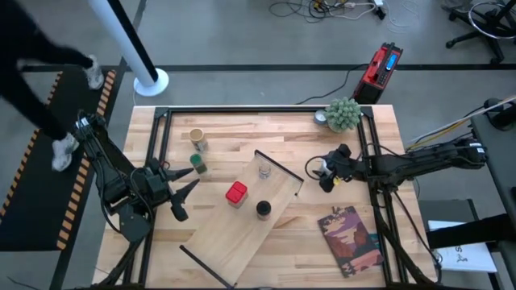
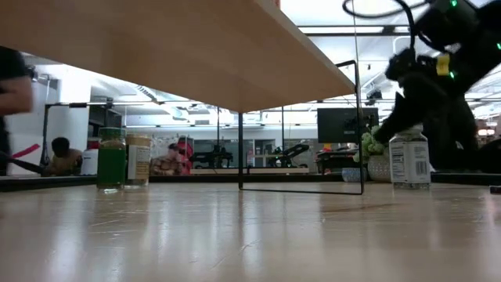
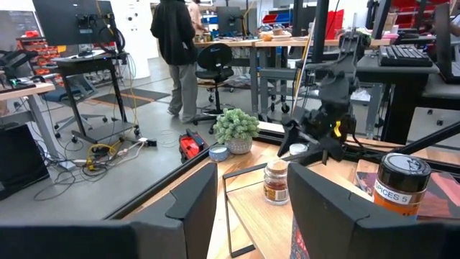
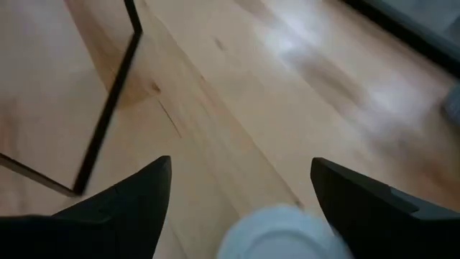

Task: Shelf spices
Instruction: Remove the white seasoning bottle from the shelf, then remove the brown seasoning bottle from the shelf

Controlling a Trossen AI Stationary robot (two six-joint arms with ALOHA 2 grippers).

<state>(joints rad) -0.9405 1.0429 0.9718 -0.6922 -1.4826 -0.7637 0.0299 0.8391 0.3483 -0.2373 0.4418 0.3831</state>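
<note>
The shelf [image 1: 242, 225] is a pale plywood board lying slantwise mid-table, raised on thin black rails [image 2: 360, 125]. On its top stand a red jar [image 1: 235, 193], a black-topped jar [image 1: 263, 209] and a clear glass jar [image 1: 264, 170]. A tan-topped jar [image 1: 196, 137] and a green-topped jar [image 1: 198, 165] stand on the tabletop at the left. The white-topped jar [image 2: 409, 160] stands upright on the table right of the shelf. My right gripper [image 4: 241, 164] is open, one finger on either side of its cap [image 4: 287, 234], apart from it. My left gripper [image 1: 192, 179] waits open and level at the shelf's left.
A fuzzy green potted plant [image 1: 343, 114] stands at the far right corner, and a reddish-brown book [image 1: 351, 238] lies near the right front. Black frame bars [image 1: 379, 161] run along the table's sides. A person [image 1: 32, 48] stands beyond the table's left edge.
</note>
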